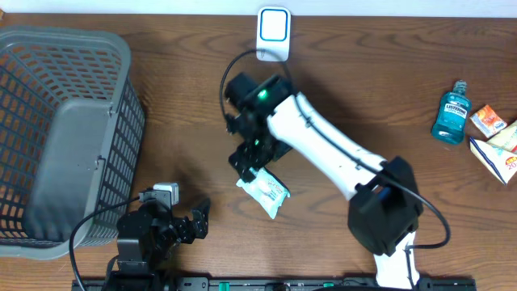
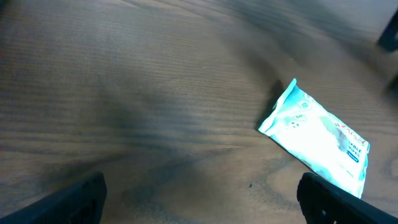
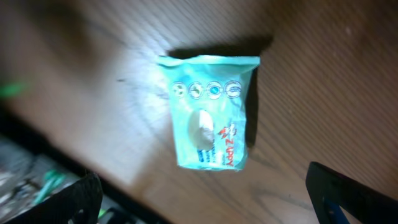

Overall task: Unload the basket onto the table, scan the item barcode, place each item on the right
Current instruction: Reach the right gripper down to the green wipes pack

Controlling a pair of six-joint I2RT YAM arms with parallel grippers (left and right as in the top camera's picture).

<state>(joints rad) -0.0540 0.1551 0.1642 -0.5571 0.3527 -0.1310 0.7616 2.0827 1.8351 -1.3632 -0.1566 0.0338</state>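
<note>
free: bare table (image 1: 186, 121) centre-left | blocked: basket (image 1: 65, 129) far left; bottle (image 1: 451, 113) and cartons (image 1: 494, 137) far right

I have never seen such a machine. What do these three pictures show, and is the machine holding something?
These are two robot arms at a wooden table, each ending in a two-finger gripper. One picture looks down from above the table. The other two come from small cameras on the wrists, so the dark shapes in their bottom corners are the gripper's own fingers. The right gripper hangs open above a wipes pack lying flat. The left gripper is open too, near the table edge. Nothing is held. Also there: a grey basket, a white scanner, a blue mouthwash bottle and small cartons.
</note>
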